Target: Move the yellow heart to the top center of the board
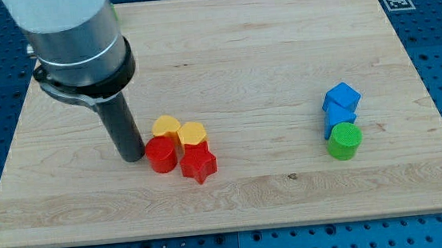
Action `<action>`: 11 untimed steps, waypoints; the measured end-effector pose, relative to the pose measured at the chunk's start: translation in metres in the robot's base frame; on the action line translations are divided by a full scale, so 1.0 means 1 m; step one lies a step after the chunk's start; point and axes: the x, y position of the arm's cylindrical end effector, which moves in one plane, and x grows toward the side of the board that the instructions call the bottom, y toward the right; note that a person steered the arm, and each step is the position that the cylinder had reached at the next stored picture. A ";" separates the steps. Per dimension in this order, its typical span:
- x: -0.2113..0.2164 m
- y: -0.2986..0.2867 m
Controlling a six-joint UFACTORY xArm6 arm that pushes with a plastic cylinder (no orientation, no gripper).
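Note:
The yellow heart (166,126) lies left of the board's middle, in a tight cluster with a yellow block (192,133), a red cylinder (160,155) and a red star (199,164). The heart sits at the cluster's upper left, touching the yellow block and the red cylinder. My tip (133,156) rests on the board just left of the red cylinder, below and left of the heart, close to or touching the cylinder.
At the view's right stand a blue cube-like block (341,96), a second blue block (338,116) under it and a green cylinder (344,140), touching in a column. The wooden board (262,48) lies on a blue perforated table. A tag marker (394,0) is at the board's top right corner.

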 end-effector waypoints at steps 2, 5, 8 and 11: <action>-0.026 0.025; -0.042 0.081; -0.036 0.136; -0.093 0.102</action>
